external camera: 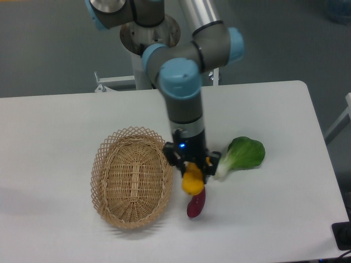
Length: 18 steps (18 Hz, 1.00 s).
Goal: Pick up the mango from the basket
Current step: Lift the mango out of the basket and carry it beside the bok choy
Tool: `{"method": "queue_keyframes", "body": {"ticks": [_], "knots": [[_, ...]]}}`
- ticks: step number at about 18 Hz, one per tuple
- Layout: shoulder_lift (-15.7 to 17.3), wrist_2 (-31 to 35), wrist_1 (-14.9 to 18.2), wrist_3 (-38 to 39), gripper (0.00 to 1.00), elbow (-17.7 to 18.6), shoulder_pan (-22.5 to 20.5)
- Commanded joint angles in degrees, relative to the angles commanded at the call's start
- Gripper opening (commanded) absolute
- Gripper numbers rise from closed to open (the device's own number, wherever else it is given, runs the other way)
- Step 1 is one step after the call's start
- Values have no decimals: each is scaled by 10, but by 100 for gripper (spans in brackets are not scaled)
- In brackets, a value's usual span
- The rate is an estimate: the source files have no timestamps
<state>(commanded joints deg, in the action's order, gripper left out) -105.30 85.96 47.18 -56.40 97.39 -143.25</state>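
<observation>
Mango hangs clamped in the hand, whose two dark fingers are closed against the fruit's upper sides, so that only its rounded yellow-orange lower part shows below them. It is held out of the basket, just past the basket's right rim and over the bare white surface near the middle of its width, closer to the near edge than to the far one. From this view the fruit sits directly above the upper end of a purple sweet potato, which lies on the surface just right of the basket; whether the two touch cannot be told. The basket, an oval of light-tan wicker with an open lattice rim, rests left of centre on the surface, with its woven floor showing and nothing visible inside it. A bok choy lies to the right of the hand, its white stalk end pointing toward the hand and partly hidden behind one finger, its green leaves spread toward the right edge of the surface. The arm comes down from its grey base beyond the far edge, with blue-capped joints, the wrist pointing straight down over the fruit, and a small blue light shows on the hand's body.
</observation>
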Motion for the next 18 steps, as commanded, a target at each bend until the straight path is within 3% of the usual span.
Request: {"method": "queue_keyframes", "body": {"ticks": [6,18], "knots": [[4,-8,69,-73,55,-38,-48],[4,-26,73,-87,55,-41,-62]]}}
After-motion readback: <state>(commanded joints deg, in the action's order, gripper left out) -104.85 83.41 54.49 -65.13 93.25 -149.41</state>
